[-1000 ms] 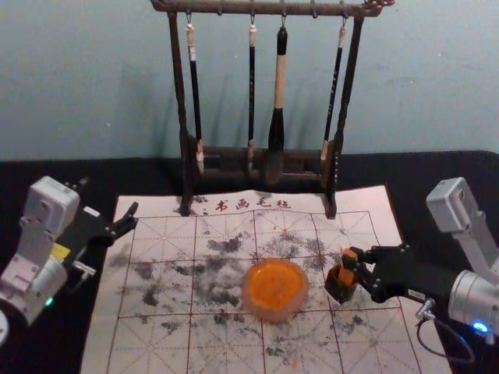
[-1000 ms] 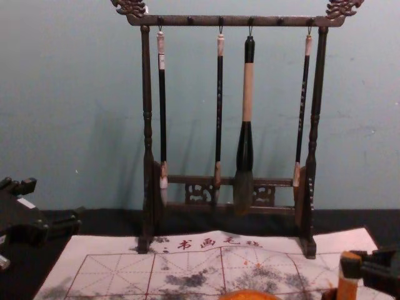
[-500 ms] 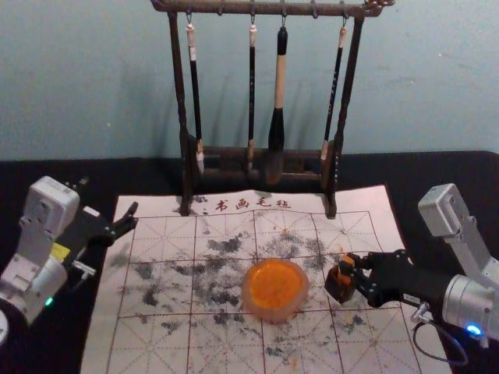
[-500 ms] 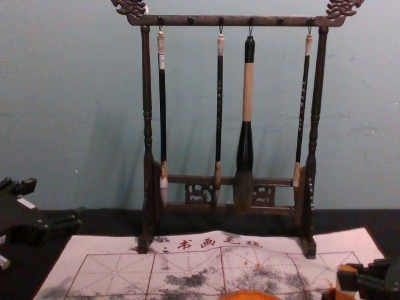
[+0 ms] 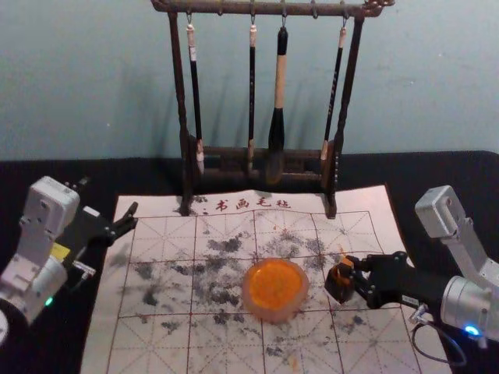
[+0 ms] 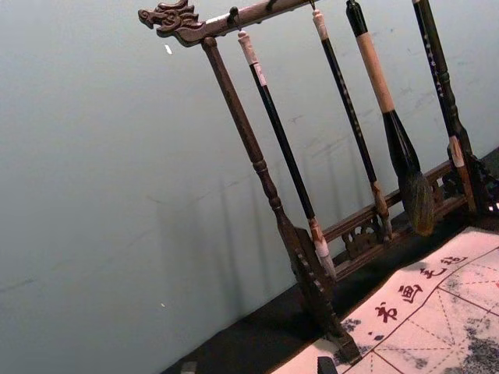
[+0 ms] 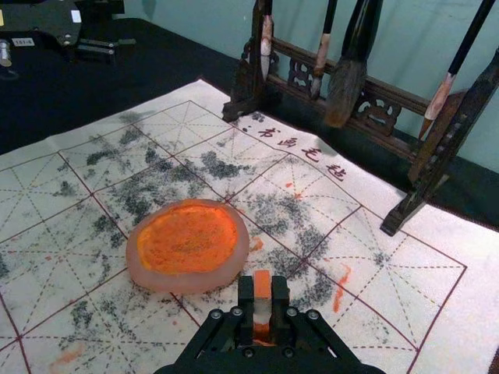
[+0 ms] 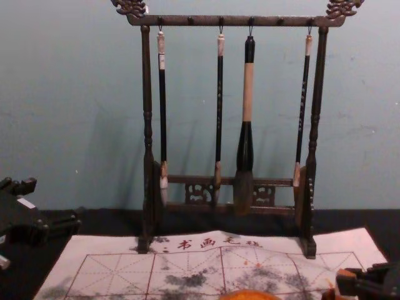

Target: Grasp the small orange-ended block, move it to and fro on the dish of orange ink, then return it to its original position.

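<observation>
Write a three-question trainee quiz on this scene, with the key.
1. Which gripper grips the orange-ended block?
A) the left gripper
B) the right gripper
2. True or false: the dish of orange ink rests on the calligraphy felt.
3. Fill in the number: ____ brushes hang from the wooden rack.
Key: 1. B; 2. true; 3. four.

I see left arm (image 5: 44, 279) silver-grey, yellow label (image 5: 59, 252), green light (image 5: 49, 301); left gripper (image 5: 109, 196) black, white tag (image 5: 91, 211). Right arm (image 5: 465, 302) silver-grey, blue light (image 5: 472, 330), dark cable (image 5: 433, 357); right gripper (image 5: 348, 265) black, round screws (image 7: 313, 314).
</observation>
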`<act>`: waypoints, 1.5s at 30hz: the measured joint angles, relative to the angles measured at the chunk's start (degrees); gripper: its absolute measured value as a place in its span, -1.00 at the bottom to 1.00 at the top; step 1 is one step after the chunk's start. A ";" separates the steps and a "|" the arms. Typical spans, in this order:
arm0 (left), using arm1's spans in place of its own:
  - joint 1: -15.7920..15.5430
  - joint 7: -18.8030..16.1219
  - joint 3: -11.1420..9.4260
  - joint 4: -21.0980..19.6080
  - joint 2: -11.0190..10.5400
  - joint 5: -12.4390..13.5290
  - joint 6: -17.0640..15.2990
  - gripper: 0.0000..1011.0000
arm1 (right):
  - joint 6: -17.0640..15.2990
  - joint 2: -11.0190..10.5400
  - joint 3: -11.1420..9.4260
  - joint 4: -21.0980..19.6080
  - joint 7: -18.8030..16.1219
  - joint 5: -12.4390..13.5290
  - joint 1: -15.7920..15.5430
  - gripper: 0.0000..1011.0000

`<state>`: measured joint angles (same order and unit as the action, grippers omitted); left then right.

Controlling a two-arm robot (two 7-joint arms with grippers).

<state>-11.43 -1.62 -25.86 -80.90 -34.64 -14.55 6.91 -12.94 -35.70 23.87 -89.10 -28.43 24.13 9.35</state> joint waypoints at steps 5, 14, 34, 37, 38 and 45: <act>0.00 0.00 0.00 0.00 0.00 0.00 0.00 0.98 | -0.09 0.14 0.11 0.15 0.00 -0.10 0.08 -0.82; 0.00 0.00 0.00 0.00 0.00 0.00 0.00 0.98 | -0.09 0.22 0.16 0.25 0.04 -0.21 0.16 -0.82; 0.00 0.00 0.00 0.00 0.00 0.00 0.00 0.98 | -0.04 0.14 0.10 0.13 0.09 -0.14 0.10 -0.44; 0.00 0.00 0.00 0.00 0.00 0.00 0.00 0.98 | -0.04 0.13 0.09 0.12 0.09 -0.11 0.09 -0.28; 0.00 0.00 0.00 0.00 0.00 0.00 0.00 0.98 | -0.04 0.13 0.09 0.12 0.09 -0.11 0.09 -0.20; 0.00 0.00 0.00 0.00 0.00 0.00 0.00 0.98 | -0.03 0.13 0.09 0.12 0.08 -0.10 0.08 0.23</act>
<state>-11.43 -1.62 -25.86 -80.90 -34.65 -14.55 6.91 -12.98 -35.57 23.96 -88.97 -28.35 24.03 9.43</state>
